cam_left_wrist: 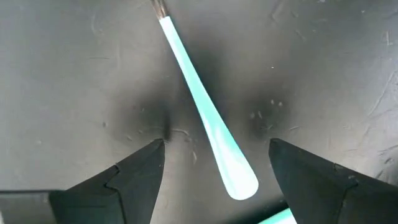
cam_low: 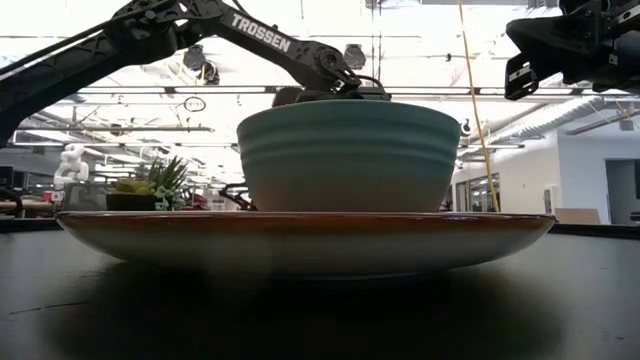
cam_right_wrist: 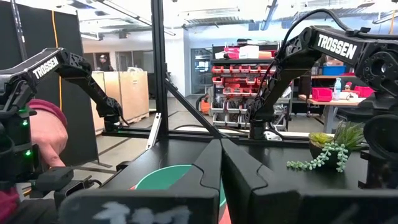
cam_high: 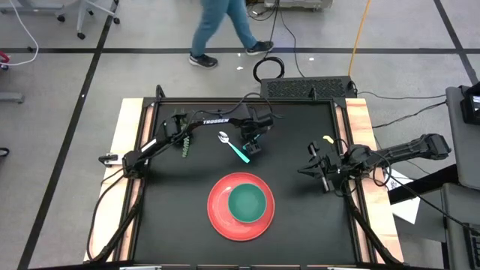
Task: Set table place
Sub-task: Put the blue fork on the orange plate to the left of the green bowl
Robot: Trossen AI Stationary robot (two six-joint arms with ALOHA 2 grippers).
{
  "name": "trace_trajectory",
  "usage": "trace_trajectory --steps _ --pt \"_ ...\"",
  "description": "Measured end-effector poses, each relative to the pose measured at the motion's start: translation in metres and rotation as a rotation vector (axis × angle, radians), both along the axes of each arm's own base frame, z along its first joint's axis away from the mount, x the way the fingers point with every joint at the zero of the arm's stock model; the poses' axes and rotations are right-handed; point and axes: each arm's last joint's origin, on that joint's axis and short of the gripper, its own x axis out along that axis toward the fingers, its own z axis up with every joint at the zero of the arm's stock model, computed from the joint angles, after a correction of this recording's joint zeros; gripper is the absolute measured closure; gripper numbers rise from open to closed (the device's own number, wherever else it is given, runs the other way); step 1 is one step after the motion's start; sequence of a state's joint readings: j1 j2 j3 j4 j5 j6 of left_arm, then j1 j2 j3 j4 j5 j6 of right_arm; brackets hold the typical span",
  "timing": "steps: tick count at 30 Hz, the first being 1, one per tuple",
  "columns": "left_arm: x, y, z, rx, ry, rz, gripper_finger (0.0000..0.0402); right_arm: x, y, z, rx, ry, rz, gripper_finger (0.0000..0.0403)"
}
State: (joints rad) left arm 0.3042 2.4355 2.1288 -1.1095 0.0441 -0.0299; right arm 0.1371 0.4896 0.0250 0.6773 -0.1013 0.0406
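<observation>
— Where's your left claw [cam_high: 250, 145]?

— Over the back middle of the desk [cam_high: 180, 217], spread wide either side of a utensil handle beside the spoon, which lies flat, gripped by nothing.

— And the dishes?

— Your teal bowl [cam_high: 247, 202] sits in the red plate [cam_high: 217, 206] toward the front.

— Your right claw [cam_high: 310, 162]?

— At the right edge, fingers pressed together, holding nothing.

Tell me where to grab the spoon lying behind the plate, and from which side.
Grip the spoon on its light-blue handle, coming straight down from above. It lies flat on the table, and the handle is narrow enough to fit crosswise between the open left tool, already hovering beside it.
</observation>
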Motion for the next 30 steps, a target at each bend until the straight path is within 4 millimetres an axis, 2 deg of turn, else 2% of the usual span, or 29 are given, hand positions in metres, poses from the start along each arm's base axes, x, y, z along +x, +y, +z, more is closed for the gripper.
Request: trace_trajectory --steps 6,11,24,26,30 --pt "0.001 0.000 0.000 -0.001 -0.010 -0.011 0.0108 0.000 0.000 0.000 0.000 0.000 -0.001 0.0403" --pt "0.007 0.001 0.005 -0.053 -0.098 -0.058 0.0108 0.000 0.000 0.000 0.000 0.000 -0.001 0.0403" --pt "0.033 -0.012 0.060 0.051 -0.340 -0.147 0.0108 0.000 0.000 0.000 0.008 0.001 0.001 0.0403" --pt "0.033 -0.013 0.072 0.062 -0.360 -0.158 0.0108 0.000 0.000 0.000 0.019 0.005 0.003 0.0403" --pt "0.021 -0.019 0.107 0.112 -0.408 -0.197 0.0108 0.000 0.000 0.000 0.025 0.006 0.004 0.0403"
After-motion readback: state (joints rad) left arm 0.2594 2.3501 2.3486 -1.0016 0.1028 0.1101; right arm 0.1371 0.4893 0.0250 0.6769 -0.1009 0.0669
